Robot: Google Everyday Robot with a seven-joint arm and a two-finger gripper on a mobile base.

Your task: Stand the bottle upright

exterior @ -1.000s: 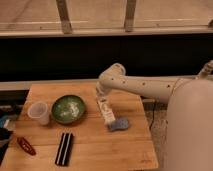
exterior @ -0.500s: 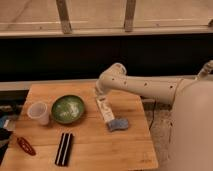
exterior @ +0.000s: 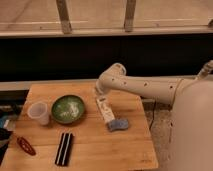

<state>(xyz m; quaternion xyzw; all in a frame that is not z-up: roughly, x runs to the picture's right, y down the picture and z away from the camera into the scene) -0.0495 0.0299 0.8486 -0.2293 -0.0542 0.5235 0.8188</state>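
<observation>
Bottle is just right of the bowl, on the tabletop. It's leaning, not upright: one end sits up near the bowl's far-right rim and the other slants away to the right toward the sponge. The sponge is touching that lower end or just beside it, can't tell which. Gripper is at the bottle's upper end, right of the bowl, fully closed. White on white there, so I can't tell if it's clamped on the bottle or only pressed against it. My arm comes in from well right of the bowl with the wrist turned down. My read is that this puts the gripper on the high end, where it has leverage to pivot the bottle about its lower end. I'd call this mid-tilt, with the task not done. Next step needs the top swung over the base, then a gentle let-go. The bottle is slim with a narrow foot, so I expect it to tip easily. Risks are the foot skating on the wood instead of pivoting, or riding up onto the sponge and standing crooked. The sponge could also work as a stop, hard to say. Cup left of the bowl, black sticks in front of it and red item front-left of it are all apart from the bottle, so the swing shouldn't hit them.
</observation>
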